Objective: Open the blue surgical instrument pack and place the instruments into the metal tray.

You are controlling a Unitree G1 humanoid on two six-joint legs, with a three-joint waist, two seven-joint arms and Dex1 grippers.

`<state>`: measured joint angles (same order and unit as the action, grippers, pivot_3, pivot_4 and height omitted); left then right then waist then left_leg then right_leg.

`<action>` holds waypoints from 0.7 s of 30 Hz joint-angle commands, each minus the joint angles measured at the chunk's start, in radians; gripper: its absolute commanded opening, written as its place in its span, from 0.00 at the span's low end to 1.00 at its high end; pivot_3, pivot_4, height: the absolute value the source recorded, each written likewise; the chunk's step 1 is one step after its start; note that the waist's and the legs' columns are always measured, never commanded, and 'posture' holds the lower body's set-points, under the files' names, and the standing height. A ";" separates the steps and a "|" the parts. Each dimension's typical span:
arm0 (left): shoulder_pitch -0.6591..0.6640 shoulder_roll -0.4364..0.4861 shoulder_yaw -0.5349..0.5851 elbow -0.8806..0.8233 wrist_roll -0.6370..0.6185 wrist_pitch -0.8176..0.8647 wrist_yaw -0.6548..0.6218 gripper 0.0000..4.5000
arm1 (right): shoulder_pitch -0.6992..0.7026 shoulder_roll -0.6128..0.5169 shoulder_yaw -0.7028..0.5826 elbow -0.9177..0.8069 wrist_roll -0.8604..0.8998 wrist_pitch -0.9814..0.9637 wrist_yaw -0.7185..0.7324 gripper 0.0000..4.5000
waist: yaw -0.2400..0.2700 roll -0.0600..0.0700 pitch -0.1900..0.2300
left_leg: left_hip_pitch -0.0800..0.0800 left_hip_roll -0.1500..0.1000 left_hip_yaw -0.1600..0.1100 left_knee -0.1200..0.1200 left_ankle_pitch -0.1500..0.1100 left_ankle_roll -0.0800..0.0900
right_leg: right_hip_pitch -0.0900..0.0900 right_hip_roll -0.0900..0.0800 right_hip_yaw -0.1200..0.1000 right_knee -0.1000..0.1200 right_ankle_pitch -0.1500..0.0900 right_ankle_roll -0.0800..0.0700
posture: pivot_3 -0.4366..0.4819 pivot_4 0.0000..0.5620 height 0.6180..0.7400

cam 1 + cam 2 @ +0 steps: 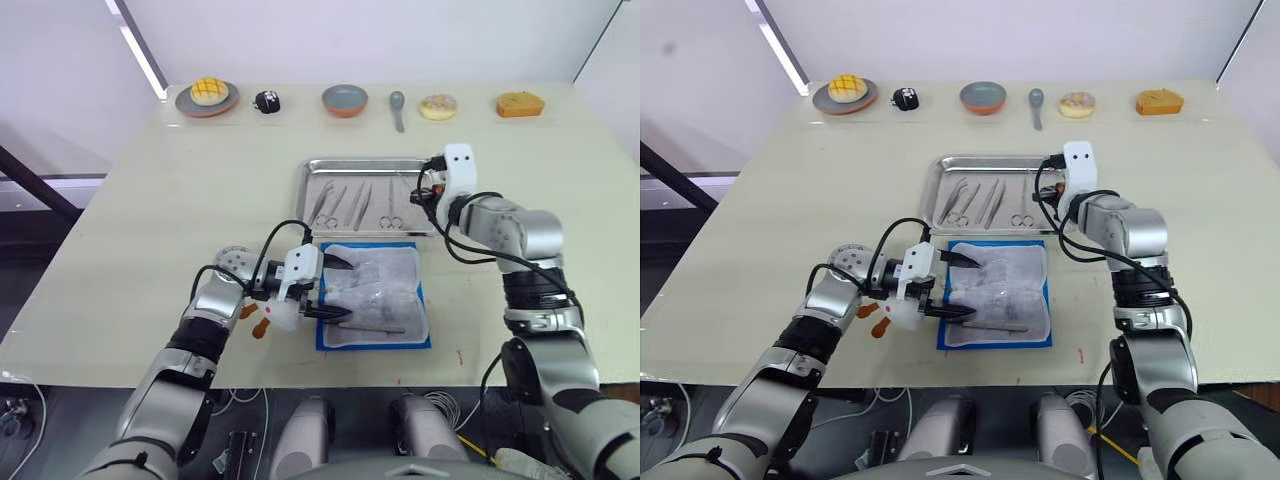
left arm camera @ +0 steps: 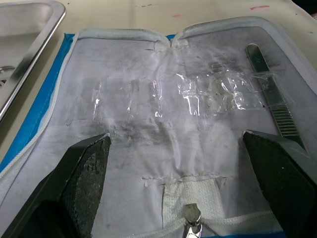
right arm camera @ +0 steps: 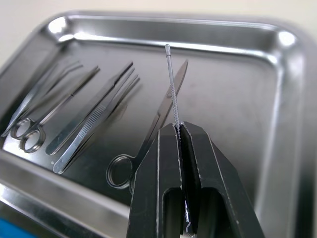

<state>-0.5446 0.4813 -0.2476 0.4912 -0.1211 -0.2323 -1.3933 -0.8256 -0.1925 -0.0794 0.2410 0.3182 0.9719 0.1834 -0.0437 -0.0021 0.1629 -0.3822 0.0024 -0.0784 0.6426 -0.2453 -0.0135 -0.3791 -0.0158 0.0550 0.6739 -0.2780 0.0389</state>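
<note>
The blue surgical instrument pack (image 1: pixel 375 296) is laid open flat on the table (image 1: pixel 150 200), just in front of the metal tray (image 1: pixel 362 165) and close to the near edge. Its whitish lining with clear plastic pockets is turned up, and a blue border is seen around it. In the left wrist view a white zipper edge with a small metal pull (image 2: pixel 192 217) is seen, and the lining looks grey and wrinkled. One slim silvery tool with a ribbed handle (image 2: pixel 270 96) is lying on the lining near one side of the pack.

The left gripper (image 1: pixel 333 288) is held over the left edge of the pack, with its two black fingers spread wide apart and nothing between them.

The metal tray is shallow and shiny, with rounded corners and a raised rim. Several instruments are lying in it: scissors (image 3: pixel 148 141), tweezers (image 3: pixel 94 116) and another pair of scissors with forceps (image 3: pixel 37 111) beside it.

The right gripper (image 3: pixel 177 130) is held over the right part of the tray, and its fingers are pressed together on a thin probe (image 3: pixel 172 84), which sticks out straight from the tips above the tray bottom.
</note>
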 commanded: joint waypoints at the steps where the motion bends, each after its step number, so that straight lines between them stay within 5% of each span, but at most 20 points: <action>1: 0.036 -0.002 -0.034 0.030 0.034 0.013 0.004 1.00 | -0.043 0.023 -0.035 0.029 -0.015 -0.053 -0.044 0.02 | 0.000 0.000 0.000 | 0.000 0.000 0.000 0.000 0.000 0.000 | 0.000 0.000 0.000 0.000 0.000 0.000 | 0.48 0.27 1.00; 21: 0.038 -0.001 -0.031 0.027 0.035 0.017 0.013 1.00 | -0.052 0.101 -0.064 0.184 -0.040 -0.177 -0.100 0.02 | -0.001 0.000 0.000 | 0.001 0.000 0.000 -0.001 0.000 0.000 | 0.000 0.000 0.000 0.000 0.000 0.000 | 0.48 0.27 1.00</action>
<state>-0.5409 0.4821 -0.2449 0.4878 -0.1210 -0.2316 -1.3862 -0.8445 -0.0916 -0.1292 0.4393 0.2760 0.8180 0.0797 -0.0450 -0.0018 0.1629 -0.3816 0.0024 -0.0781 0.6417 -0.2453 -0.0135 -0.3791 -0.0156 0.0554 0.6738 -0.2781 0.0389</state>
